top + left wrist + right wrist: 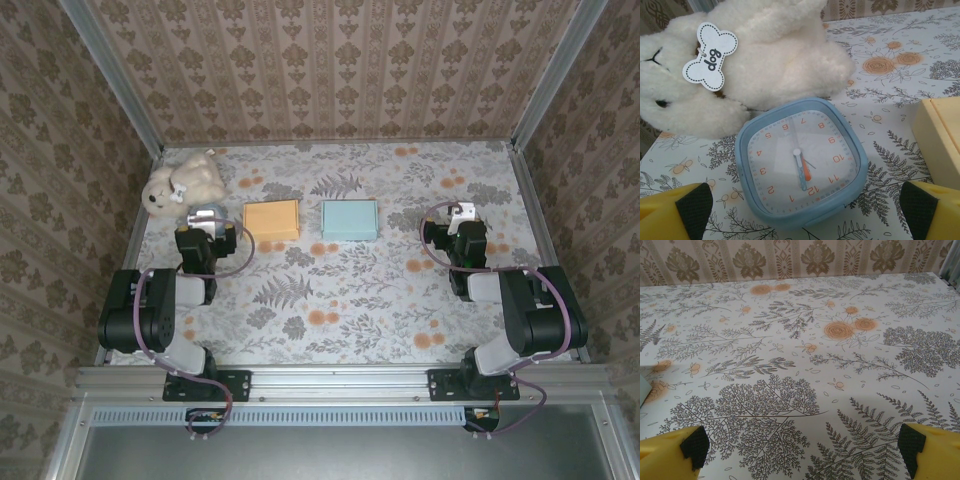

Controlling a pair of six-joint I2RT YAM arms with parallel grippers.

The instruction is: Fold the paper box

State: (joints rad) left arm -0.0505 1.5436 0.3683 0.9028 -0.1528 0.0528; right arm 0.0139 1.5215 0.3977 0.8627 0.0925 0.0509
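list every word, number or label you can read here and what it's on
"dog": on the bone-shaped tag of the white plush dog, left wrist view.
"1" to "12": orange numerals on the face of the blue clock, seen upside down.
None: no print can be made out on the orange box or the light blue box in the top view.

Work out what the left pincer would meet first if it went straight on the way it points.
The left pincer would most likely meet the blue clock first, lying face up just ahead; the plush dog lies behind it. Depth is unclear.
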